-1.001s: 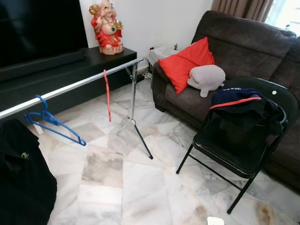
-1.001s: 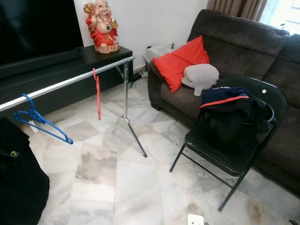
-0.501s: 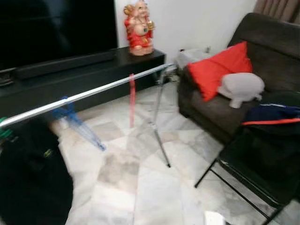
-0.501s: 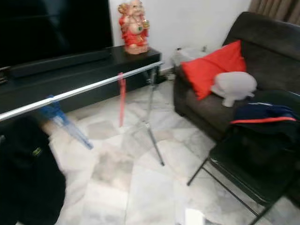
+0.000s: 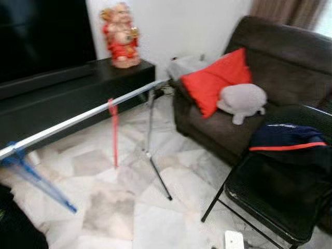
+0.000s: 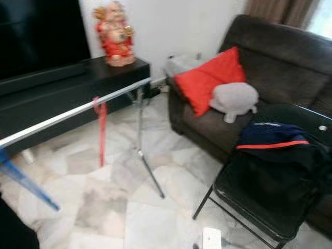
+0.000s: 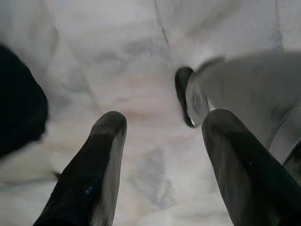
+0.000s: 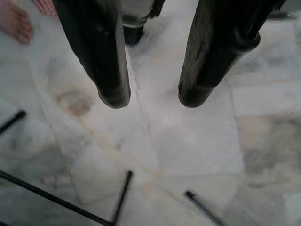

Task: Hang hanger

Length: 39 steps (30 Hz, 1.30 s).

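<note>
A living room with a white marble floor. A silver clothes rail runs from near left to far centre, standing on a tripod leg. A red hanger hangs midway along it; a blue hanger hangs at the near left, blurred and partly cut off. A black TV bench with a red figurine lies beyond. To the right are a dark sofa and a black folding chair draped with clothing. Open floor lies between rail and chair. The left gripper and right gripper hang over the floor, fingers apart, holding nothing.
</note>
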### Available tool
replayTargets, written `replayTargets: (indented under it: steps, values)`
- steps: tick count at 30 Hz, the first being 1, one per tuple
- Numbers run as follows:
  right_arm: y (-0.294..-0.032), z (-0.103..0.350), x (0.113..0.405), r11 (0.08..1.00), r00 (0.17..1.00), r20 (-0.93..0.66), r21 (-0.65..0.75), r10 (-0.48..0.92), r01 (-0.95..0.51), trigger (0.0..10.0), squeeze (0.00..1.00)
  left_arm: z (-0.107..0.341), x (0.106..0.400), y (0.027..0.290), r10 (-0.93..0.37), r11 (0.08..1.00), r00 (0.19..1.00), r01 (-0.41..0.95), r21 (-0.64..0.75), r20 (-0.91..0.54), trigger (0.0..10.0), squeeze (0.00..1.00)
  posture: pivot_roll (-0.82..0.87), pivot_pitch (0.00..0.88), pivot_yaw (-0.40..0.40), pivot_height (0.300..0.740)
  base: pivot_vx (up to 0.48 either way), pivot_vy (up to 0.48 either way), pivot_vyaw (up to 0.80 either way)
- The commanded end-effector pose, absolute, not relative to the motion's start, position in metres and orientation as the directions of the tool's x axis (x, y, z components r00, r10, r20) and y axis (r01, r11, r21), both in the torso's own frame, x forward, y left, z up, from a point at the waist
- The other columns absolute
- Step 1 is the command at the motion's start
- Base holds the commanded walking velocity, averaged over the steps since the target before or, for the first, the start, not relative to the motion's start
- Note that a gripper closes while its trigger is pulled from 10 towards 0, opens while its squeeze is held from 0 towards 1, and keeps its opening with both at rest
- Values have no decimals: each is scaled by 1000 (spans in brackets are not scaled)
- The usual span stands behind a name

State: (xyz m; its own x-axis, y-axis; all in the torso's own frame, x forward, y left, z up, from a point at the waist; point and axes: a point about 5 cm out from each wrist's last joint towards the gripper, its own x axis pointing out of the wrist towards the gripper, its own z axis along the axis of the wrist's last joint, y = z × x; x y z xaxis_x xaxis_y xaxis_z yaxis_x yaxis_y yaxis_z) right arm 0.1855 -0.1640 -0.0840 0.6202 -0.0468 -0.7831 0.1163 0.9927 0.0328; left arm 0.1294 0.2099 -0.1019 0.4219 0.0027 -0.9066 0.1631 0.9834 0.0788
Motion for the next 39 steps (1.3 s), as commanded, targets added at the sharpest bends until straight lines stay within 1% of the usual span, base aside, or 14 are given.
replayTargets:
  steps: [1, 6, 16, 22, 34, 39]
  values:
    - [-176, -85, 182, 991, 609, -789, 8, -78, 137, 10000, 0, -101, 137, 202, -17, 984, 439, 165, 61, -898, 10000, 0, 149, 0, 17, 740, 326, 0, -775]
    - [-175, -85, 182, 990, 610, -789, 8, -79, 139, 10000, 0, -100, 137, 203, -18, 984, 440, 167, 62, -898, 10000, 0, 147, 0, 20, 740, 327, 0, -768]
    - [-175, -83, 185, 988, 626, -775, 18, -82, 151, 10000, 0, -100, 137, 204, -19, 982, 437, 175, 65, -899, 10000, 0, 142, 0, 28, 740, 324, 0, 0]
    - [-174, -79, 191, 985, 655, -751, 33, -86, 168, 10000, 0, -101, 136, 204, -22, 980, 434, 186, 66, -901, 10000, 0, 126, 0, 35, 740, 0, 0, 0]
    - [-177, -76, 196, 984, 680, -727, 33, -96, 174, 10000, 0, -105, 125, 200, -28, 980, 414, 192, 58, -910, 10000, 0, 85, 0, 32, 740, 0, 0, 0]
    - [-179, -75, 196, 983, 686, -720, 34, -103, 183, 10000, 0, -106, 121, 197, -32, 981, 415, 186, 51, -909, 10000, 0, 87, 0, 18, 740, 294, 0, 0]
